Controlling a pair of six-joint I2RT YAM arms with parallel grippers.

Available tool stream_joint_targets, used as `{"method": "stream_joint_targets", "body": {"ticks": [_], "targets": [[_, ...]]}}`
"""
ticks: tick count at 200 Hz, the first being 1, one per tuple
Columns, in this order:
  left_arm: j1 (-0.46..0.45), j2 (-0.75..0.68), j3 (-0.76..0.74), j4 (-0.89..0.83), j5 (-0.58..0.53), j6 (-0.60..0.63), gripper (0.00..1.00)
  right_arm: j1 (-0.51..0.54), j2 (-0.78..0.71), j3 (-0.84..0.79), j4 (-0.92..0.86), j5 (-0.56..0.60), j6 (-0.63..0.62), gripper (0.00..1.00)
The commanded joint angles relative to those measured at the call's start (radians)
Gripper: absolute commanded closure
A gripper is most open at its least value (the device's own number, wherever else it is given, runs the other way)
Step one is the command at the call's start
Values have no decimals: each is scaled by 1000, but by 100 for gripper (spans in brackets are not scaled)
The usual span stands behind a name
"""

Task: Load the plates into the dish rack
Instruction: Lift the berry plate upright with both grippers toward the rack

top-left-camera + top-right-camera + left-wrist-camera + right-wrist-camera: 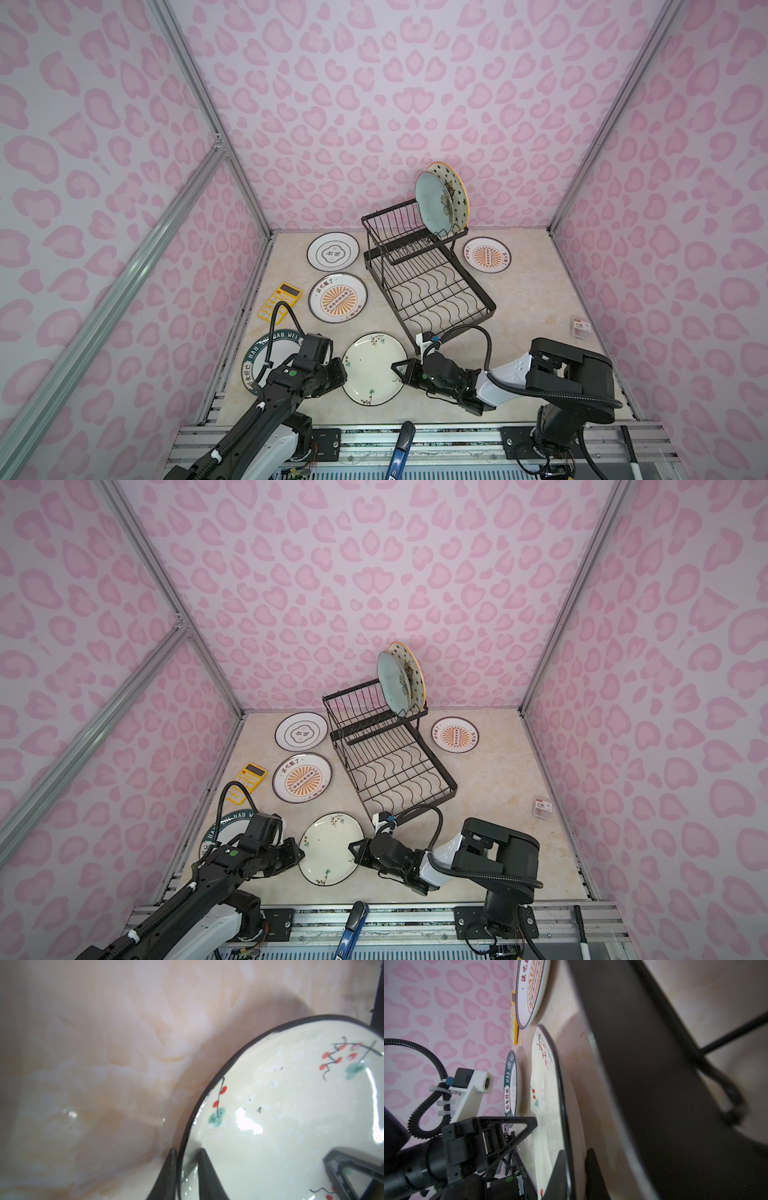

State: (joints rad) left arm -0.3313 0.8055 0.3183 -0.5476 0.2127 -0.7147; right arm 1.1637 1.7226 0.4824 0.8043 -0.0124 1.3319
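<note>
Cream glaze marks your target: the cream floral plate [374, 368] sits at the near middle of the tabletop, directly between both arms. The left end effector [187, 1151] straddles the plate's left rim with one finger outside and one inside, the jaws narrow. You cannot tell from these views whether it is actually pinching. The right end effector [577, 1157] is clenched on the opposite, right rim, so the plate spans the line from one arm to the other. The dish rack [491, 306] lies beyond the plate, far and a little to the right. Its long axis runs diagonally from the far side toward the near right, and its near corner is just beside the right wrist. Your right arm is therefore the nearer one, and the plate probably has to travel up, away and rightward, turned on edge to meet the wavy dividers. Watch that near corner as you lift.
</note>
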Motion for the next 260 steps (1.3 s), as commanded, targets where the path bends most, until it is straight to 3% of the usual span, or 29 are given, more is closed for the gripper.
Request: {"method": "stream_joint_targets", "body": {"ticks": [1,77,126,209,260], "targets": [[-5,-15,2,77,97,-9,80,3,9,3,-1,-103,41,100],[-5,-59,17,60,54,-16,79,-10,-100,132,-291,-84,-126,100],[-5,-121,79,12,2,-20,77,-76,-142,195,-405,-110,-238,100],[-5,-106,217,-3,-66,-1,47,-201,-164,276,-496,-235,-374,100],[0,-20,273,51,-62,53,39,-303,-168,287,-456,-359,-387,100]]}}
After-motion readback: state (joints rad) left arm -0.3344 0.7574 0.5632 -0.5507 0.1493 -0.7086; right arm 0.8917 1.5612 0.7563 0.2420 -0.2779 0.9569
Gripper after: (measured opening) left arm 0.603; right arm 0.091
